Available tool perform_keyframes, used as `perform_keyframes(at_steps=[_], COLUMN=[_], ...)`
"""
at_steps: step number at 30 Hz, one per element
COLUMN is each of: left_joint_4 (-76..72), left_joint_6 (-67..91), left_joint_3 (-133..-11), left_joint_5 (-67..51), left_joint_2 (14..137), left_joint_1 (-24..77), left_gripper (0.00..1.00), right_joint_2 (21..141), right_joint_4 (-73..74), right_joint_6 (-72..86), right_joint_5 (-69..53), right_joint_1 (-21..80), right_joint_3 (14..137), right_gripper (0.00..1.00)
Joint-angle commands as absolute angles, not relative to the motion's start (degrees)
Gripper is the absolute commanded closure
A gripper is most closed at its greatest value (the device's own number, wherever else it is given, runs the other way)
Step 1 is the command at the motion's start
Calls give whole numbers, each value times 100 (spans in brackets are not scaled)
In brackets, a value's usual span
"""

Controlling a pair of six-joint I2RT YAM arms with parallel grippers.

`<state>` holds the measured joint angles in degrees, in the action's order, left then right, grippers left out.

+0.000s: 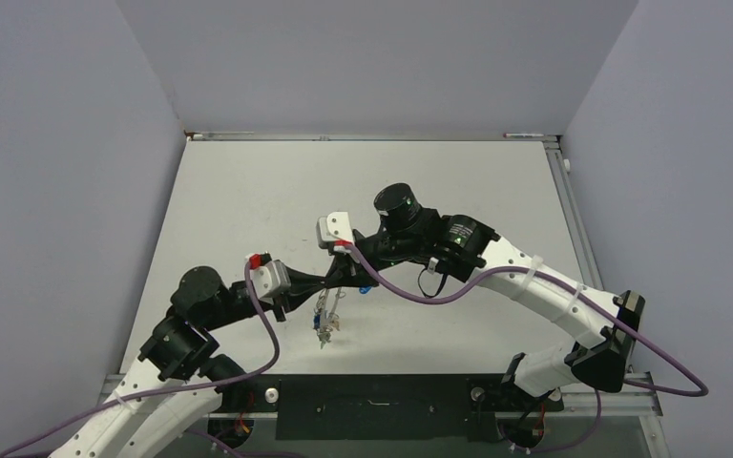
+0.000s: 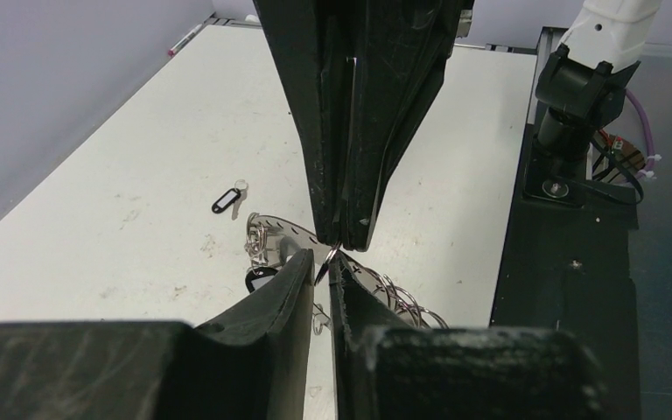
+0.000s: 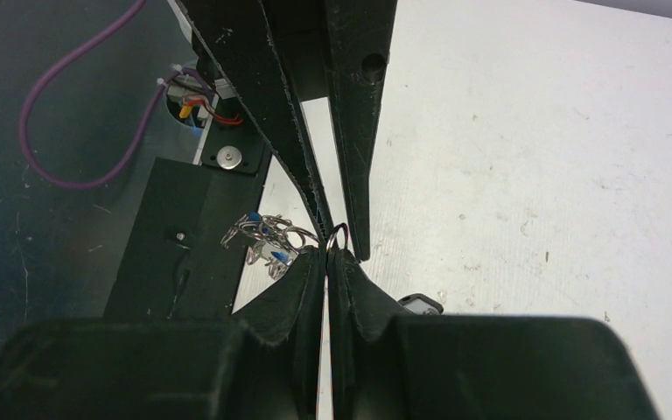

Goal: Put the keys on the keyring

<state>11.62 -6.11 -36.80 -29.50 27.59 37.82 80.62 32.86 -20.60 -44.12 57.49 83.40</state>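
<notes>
My two grippers meet tip to tip above the near middle of the table. The left gripper (image 1: 332, 283) (image 2: 319, 255) is shut on the keyring (image 2: 284, 229), a flat grey band with punched holes. Several wire loops (image 2: 411, 306) and a black tag (image 2: 259, 278) hang from it. In the top view the keyring (image 1: 324, 320) dangles below the fingertips. The right gripper (image 1: 344, 272) (image 3: 326, 249) is shut on a small wire loop (image 3: 339, 234) of a key, held against the keyring. Blue-headed keys (image 3: 267, 243) hang beside it. A black-tagged key (image 2: 224, 201) (image 3: 420, 304) lies loose on the table.
The black base plate (image 1: 372, 391) (image 2: 569, 262) runs along the near edge, with the right arm's base (image 2: 577, 79) on it. A purple cable (image 1: 410, 291) loops under the right arm. Grey walls close the left, back and right sides.
</notes>
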Motion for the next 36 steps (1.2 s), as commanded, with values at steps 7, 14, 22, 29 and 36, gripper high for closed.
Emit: perform_keyframes(at_steps=[7,14,22,29,36], left_joint_4=[1374,1516,219,-1028,-2667], left_joint_6=[-923,-1123,-580,-124,514], left_joint_3=[-4133,-4118,-3568,-3038,-2287], left_joint_5=[-3039,-3134,-3162,-3227,-3124], left_joint_2=[2982,3064,2710,2381,1914], left_joint_1=[3788,3788,3779,3770,3755], left_gripper=[100,100,100,100,100], right_joint_2=[8188,8264,8005,7351,6678], right_joint_4=[3345,3424,2874,1922,926], right_joint_6=[-2234,-2252,-1889,-1465,-934], right_joint_5=[-4401,-4241,-3972,-4057,-4851], right_joint_1=[5948,6020,5982,5747,5329], right_joint_3=[8781,8861,8620,7919,7282], right_gripper=[95,95,48,30,43])
